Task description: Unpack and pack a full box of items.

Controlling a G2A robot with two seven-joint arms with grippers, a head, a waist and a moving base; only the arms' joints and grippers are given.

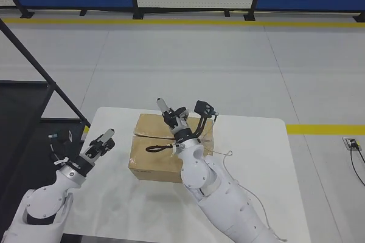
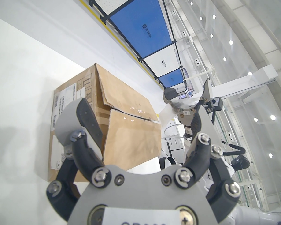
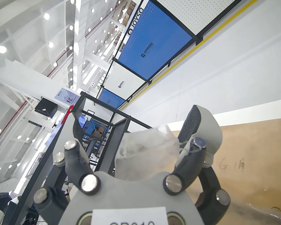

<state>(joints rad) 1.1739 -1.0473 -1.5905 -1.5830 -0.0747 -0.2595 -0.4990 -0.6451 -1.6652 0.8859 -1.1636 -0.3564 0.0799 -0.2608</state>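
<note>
A brown cardboard box (image 1: 155, 163) stands in the middle of the white table (image 1: 261, 182), flaps down, with a jagged gap along its top seam (image 2: 131, 114). My right gripper (image 1: 172, 109) hovers just above the box top (image 3: 248, 165), open, with a crumpled wad of clear tape (image 3: 145, 151) clinging between its fingers. The wad (image 2: 178, 105) also shows in the left wrist view. My left gripper (image 1: 106, 138) is held to the left of the box, a little apart from its labelled side (image 2: 61, 108), open and holding nothing (image 2: 144, 94).
A black metal rack (image 1: 24, 103) stands just off the table's left side. A thin cable runs along my right arm. The table has bare room on the right and front.
</note>
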